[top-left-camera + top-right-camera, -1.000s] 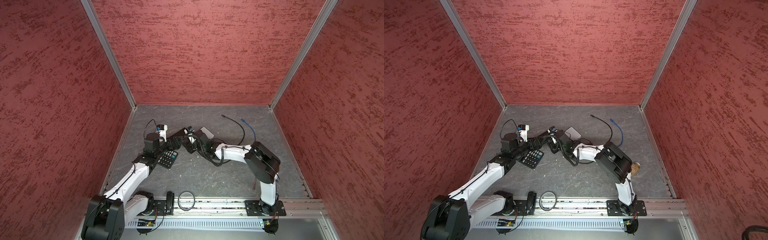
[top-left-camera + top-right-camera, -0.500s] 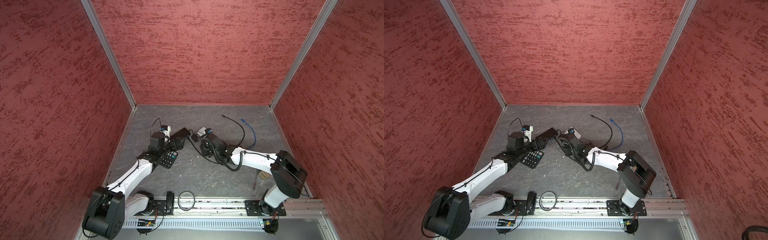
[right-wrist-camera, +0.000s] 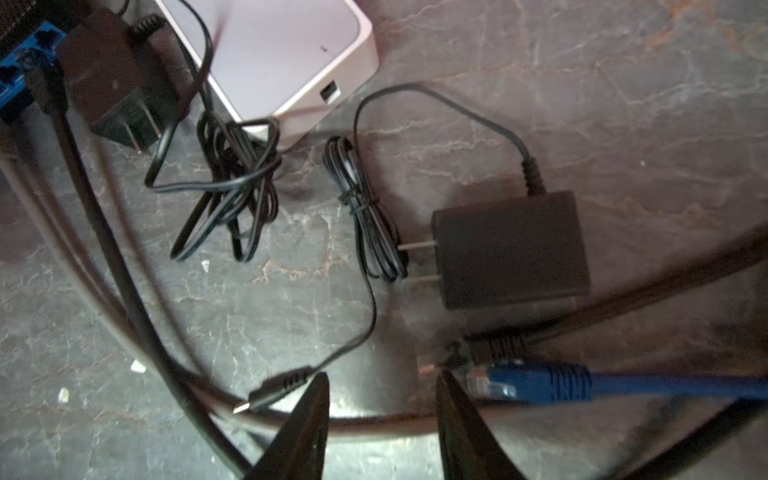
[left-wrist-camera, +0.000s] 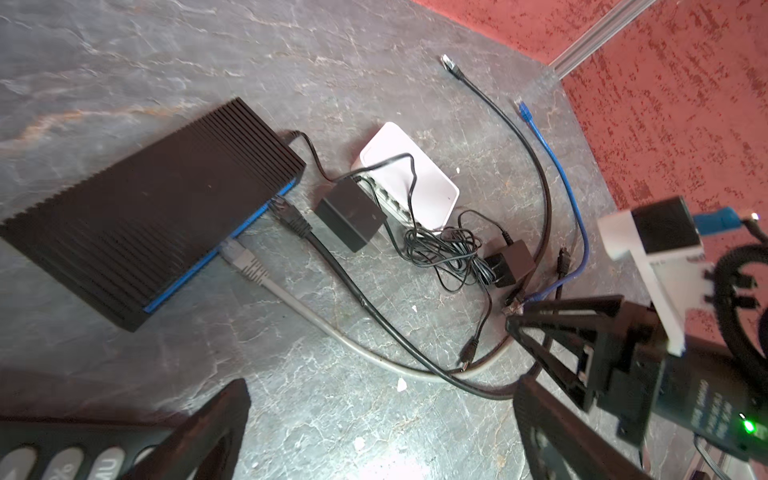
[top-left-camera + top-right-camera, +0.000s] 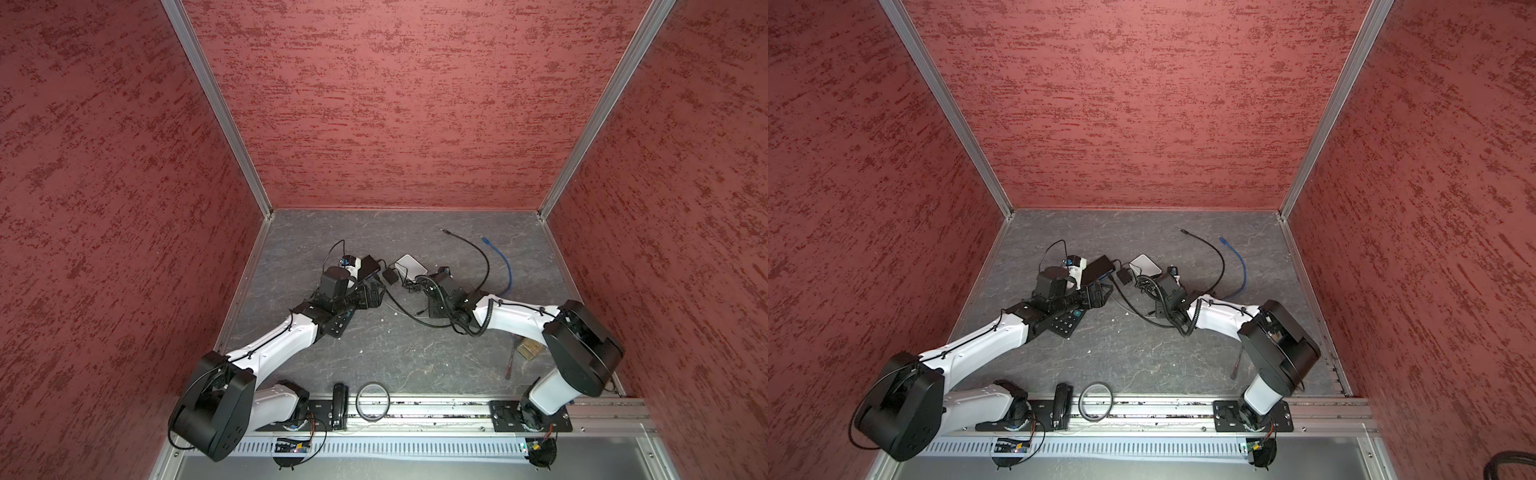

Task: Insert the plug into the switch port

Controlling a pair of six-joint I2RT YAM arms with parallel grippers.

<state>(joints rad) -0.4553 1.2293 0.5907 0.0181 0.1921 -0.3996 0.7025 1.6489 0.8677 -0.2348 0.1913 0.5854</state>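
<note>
Lying flat on the desk point(image 5: 415, 357) beside a black power adapter point(image 3: 511, 249), the blue plug point(image 3: 528, 384) has its long axis in line with its blue cable point(image 3: 685, 388), clear tip toward the robot's left and just outside one fingertip point(image 3: 457, 419) of the right jaws. Those jaws stand parted, grasping nothing. The left jaws gape wide and empty near the black switch point(image 4: 145, 220), whose blue port face point(image 4: 178, 282) holds two cables.

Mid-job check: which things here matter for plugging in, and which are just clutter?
Job: blue plug, black switch, white switch (target unclear), right gripper.
Clutter: power adapters, calculator, ring, grey cable already plugged.
</note>
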